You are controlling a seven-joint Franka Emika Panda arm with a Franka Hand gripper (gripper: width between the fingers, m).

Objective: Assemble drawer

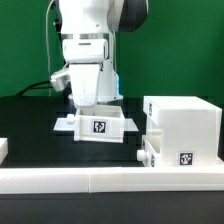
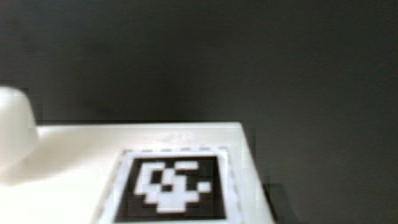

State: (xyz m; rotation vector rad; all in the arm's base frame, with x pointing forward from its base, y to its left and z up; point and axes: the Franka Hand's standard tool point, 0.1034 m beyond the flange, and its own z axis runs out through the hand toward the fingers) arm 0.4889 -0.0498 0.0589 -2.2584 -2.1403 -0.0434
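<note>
A small white drawer tray (image 1: pixel 98 124) with a black-and-white tag is held up above the black table in the middle of the exterior view. My gripper (image 1: pixel 91 105) hangs straight down at the tray, gripping it; its fingers are hidden by the hand. The wrist view shows the tray's white face and tag (image 2: pixel 175 186) very close, with no clear fingertips. The large box-like housing (image 1: pixel 185 128) stands at the exterior view's right, with a tag on its front. I see no second tray for certain.
A white rim (image 1: pixel 110 178) runs along the table's front. A white piece (image 1: pixel 3 150) is cut off at the exterior view's left edge. A small white knob (image 1: pixel 145 157) sticks out beside the housing. A rounded white shape (image 2: pixel 15 130) sits by the tray in the wrist view.
</note>
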